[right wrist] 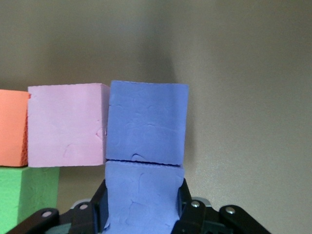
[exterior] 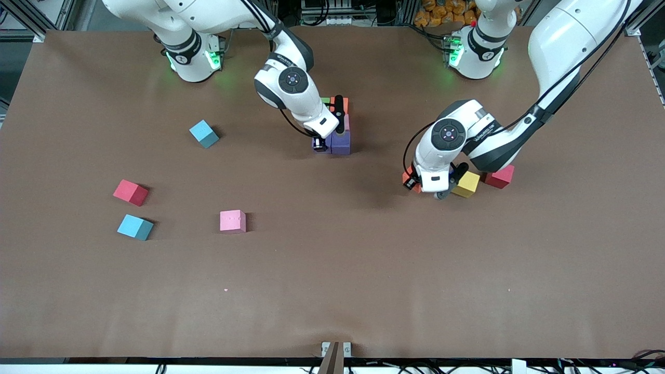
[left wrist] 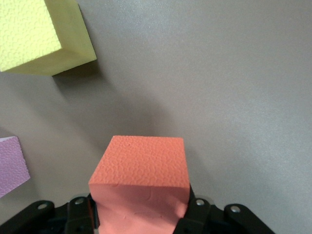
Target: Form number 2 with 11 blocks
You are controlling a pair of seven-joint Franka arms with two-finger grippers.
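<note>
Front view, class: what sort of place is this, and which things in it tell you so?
Probably a robotics lab workbench. Two arms stand bolted along a brown-covered table, with aluminium framing and cabling at the edges. The left pincer grips an orange block; the right pincer grips a purple block.

counter (exterior: 363,270): I see a plain brown sheet
edge (exterior: 336,356): I see a small bracket at the near rim

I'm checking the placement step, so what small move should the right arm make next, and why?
Probably open the right tool and lift straight up. Its purple block already sits flush against another purple block beside the pink block, so it looks placed. The left tool holds an orange block.
</note>
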